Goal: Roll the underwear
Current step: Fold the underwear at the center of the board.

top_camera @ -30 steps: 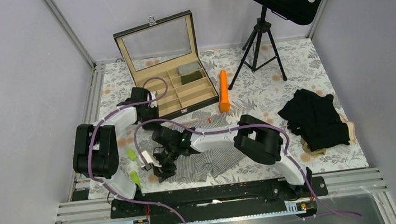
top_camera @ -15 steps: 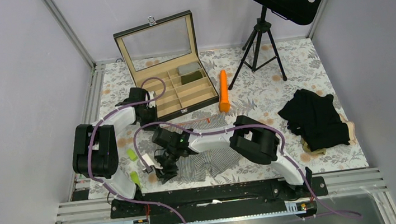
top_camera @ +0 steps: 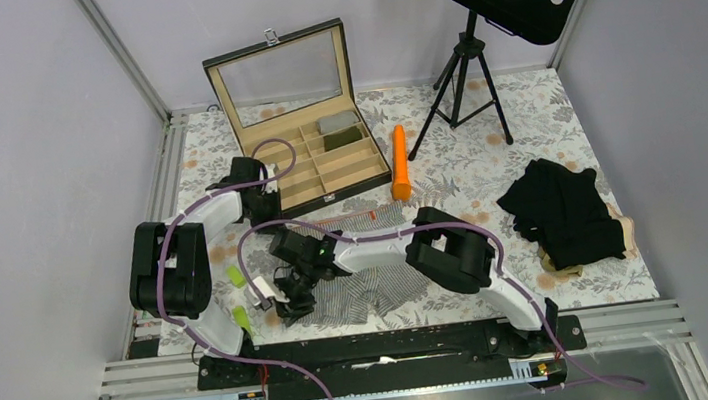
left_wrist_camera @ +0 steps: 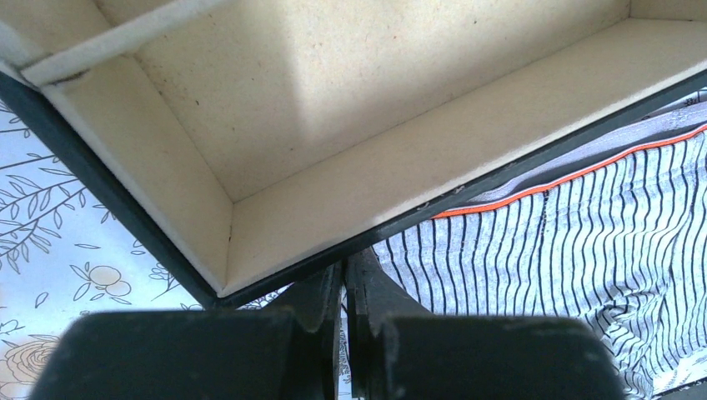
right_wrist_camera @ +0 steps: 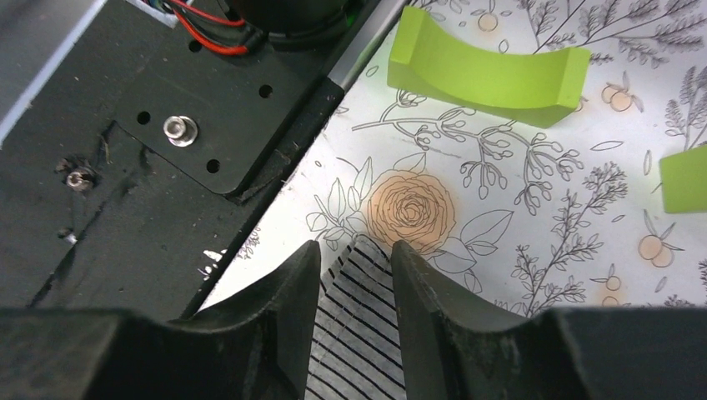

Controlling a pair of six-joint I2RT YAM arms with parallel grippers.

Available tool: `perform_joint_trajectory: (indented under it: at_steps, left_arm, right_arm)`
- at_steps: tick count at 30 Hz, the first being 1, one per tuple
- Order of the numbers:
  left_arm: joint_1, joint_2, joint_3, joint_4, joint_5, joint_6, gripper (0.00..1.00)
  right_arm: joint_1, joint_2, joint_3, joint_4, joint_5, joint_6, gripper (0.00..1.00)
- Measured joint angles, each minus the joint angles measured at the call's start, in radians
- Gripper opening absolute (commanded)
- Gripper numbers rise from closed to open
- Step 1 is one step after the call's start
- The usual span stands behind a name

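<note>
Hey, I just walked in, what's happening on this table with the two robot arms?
The arms are working on rolling underwear, and no roll has started. The right gripper is down at the left corner of the grey striped underwear, which lies flat; its fingers straddle the cloth's corner with a gap between them. The left gripper is shut on the far left corner of the striped underwear, beside the near corner of the open wooden box. A pile of black underwear lies to the right, with neither gripper near it.
</note>
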Motion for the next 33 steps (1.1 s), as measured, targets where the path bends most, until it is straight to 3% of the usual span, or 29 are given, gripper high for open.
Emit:
perform_joint_trajectory:
  at_steps: [5, 10, 16, 25, 33]
  left_arm:
    - [0.001, 0.000, -0.002, 0.001, 0.003, 0.000, 0.00]
    - [0.003, 0.000, -0.002, 0.001, 0.003, 0.000, 0.00]
    - [0.034, -0.009, 0.011, -0.045, 0.016, -0.002, 0.00]
    - [0.085, -0.148, 0.094, -0.146, 0.053, -0.018, 0.00]
    - [0.045, -0.144, 0.193, -0.179, 0.107, -0.059, 0.00]
  right_arm:
    - [0.000, 0.008, 0.002, 0.017, -0.002, -0.009, 0.32]
    - [0.000, 0.010, 0.002, 0.045, -0.002, 0.027, 0.13]
    - [0.000, 0.010, 0.002, 0.079, -0.003, 0.063, 0.00]
    - [-0.011, -0.071, 0.002, 0.141, -0.008, 0.152, 0.00]
    - [-0.076, -0.245, -0.023, 0.157, -0.012, 0.210, 0.00]
